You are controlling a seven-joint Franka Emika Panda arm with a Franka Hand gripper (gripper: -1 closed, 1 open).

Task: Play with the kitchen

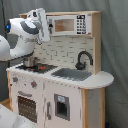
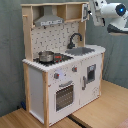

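Note:
The kitchen (image 1: pixel 65 95) is a white and light-wood toy set, seen in both exterior views. It has a black faucet (image 1: pixel 82 59) over a grey sink (image 1: pixel 72 74), and a small metal pot (image 1: pixel 30 62) on the stove. An oven door (image 1: pixel 26 106) sits below, and a toy microwave panel (image 1: pixel 67 25) is on the upper shelf. In the second exterior view the kitchen (image 2: pixel 55 75) shows its range hood (image 2: pixel 47 17), pot (image 2: pixel 46 56) and faucet (image 2: pixel 75 39). My gripper (image 1: pixel 44 25) hangs high beside the upper shelf, above the sink side, holding nothing that shows. The gripper (image 2: pixel 91 11) is at the shelf's outer end.
A grey curtain (image 1: pixel 115 50) hangs behind the kitchen. A wooden surface (image 2: pixel 100 110) carries it, with a seam running near its front corner. Part of the white arm (image 1: pixel 12 47) fills the first exterior view's left edge.

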